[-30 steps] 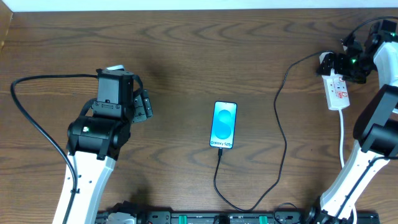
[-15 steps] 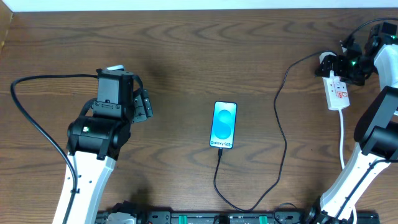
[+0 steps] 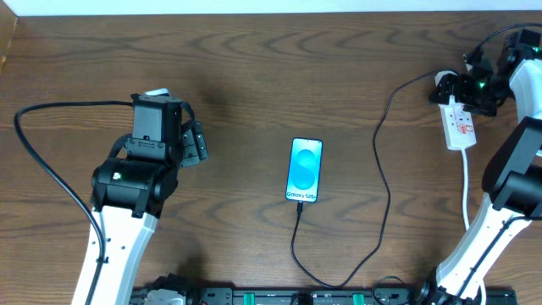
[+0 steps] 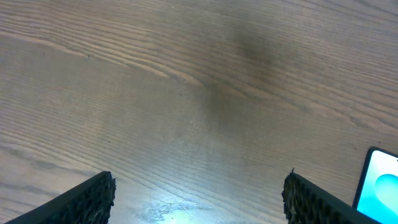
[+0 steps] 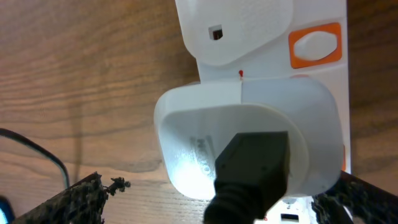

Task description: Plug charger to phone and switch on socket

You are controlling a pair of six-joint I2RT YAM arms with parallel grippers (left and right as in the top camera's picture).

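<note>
Dark wooden table (image 3: 254, 68) (grain showing)

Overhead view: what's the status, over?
Left gripper open above table. Right gripper open over the plug in the socket. Charger meets phone at bottom edge. Nothing in the way.

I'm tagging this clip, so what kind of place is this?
Likely a robot test bench: a wooden table, a left arm and right arm mounted at its edge, with a phone and socket laid out.
</note>
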